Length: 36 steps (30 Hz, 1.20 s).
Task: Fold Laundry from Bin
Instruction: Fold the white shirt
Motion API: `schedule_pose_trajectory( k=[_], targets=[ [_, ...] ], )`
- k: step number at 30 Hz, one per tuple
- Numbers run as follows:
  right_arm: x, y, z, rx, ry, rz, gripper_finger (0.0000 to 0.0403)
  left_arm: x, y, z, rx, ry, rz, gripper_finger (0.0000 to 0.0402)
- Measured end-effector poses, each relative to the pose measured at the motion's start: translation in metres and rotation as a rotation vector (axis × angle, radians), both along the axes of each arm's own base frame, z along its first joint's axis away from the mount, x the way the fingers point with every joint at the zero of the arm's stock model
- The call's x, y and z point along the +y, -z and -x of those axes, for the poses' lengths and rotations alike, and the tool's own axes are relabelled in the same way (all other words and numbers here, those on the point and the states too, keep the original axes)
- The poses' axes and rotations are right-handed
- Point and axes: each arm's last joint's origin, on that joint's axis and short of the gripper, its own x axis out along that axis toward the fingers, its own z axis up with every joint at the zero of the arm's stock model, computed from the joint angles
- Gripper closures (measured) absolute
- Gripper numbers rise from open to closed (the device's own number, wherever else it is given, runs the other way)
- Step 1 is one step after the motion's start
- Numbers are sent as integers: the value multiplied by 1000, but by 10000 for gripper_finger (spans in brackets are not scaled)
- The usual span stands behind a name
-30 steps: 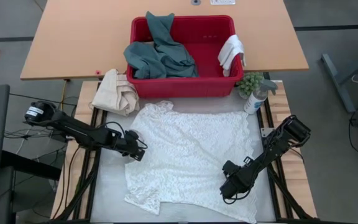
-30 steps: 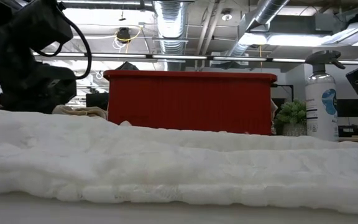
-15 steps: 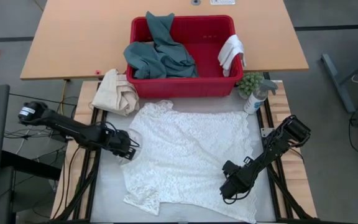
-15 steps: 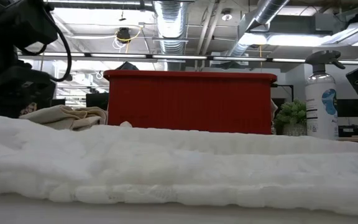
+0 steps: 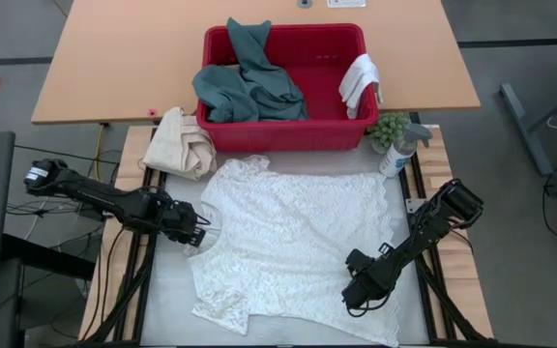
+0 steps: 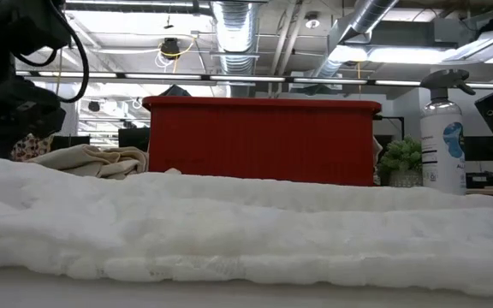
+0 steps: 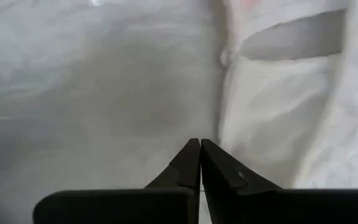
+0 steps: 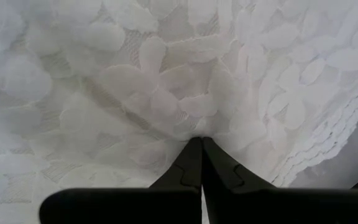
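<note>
White lace top (image 5: pixel 293 242) lies spread flat on the near bench (image 5: pixel 162 300), straight below the red bin (image 5: pixel 283 135), which sits at 12 o'clock on the tan table (image 5: pixel 114 58). Step in hand, as judged: smoothing and laying out the top before the first fold.

Left hand (image 5: pixel 193 230) at 9 o'clock of the top, at its neckline. Fingers pressed together; the wrist view shows cloth edge at the tips, but I cannot tell for sure whether a layer is pinched between them.

Right hand (image 5: pixel 358 290) at 4 o'clock, low on the top near the lower right hem. Fingers pressed together with lace bunched at the tips; it looks pinched on the fabric.

Still in the bin: teal garment (image 5: pixel 245 82) heaped at its 9 o'clock side and draped over the back rim; small white cloth (image 5: pixel 359 82) hanging over the rim at 3 o'clock.

Next move, judged: carry one side edge across toward the centre line, keeping both corners level so the lace does not drag or wrinkle.

Surface: pale mat, dark frame rails at both sides. Cream canvas bundle (image 5: pixel 182 142) at 10 o'clock of the top; spray bottle (image 5: pixel 397 153) and small green plant (image 5: pixel 388 127) at 2 o'clock.

Room: exposed ducts (image 6: pixel 238 26) and strip lights overhead in the low view.
</note>
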Motion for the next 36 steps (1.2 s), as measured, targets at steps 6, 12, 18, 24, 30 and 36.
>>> schedule_pose_trajectory(
  k=[6,12,18,24,30,36],
  targets=[
    [0,0,0,0,1,0,377,5,-39,-8,-195,-54,-197,401],
    [-4,0,-4,-14,20,7,377,14,-48,-18,-323,-88,-411,401],
    [-7,0,-7,-16,24,7,377,16,-18,-26,-292,-28,-441,401],
    [-7,0,-7,-17,23,6,377,16,2,-27,-234,-11,-425,401],
    [-6,-7,-14,-43,20,24,377,15,15,-30,-147,17,-420,401],
    [-11,-28,-33,-53,-51,27,377,13,25,-33,-77,58,-404,401]
  ],
)
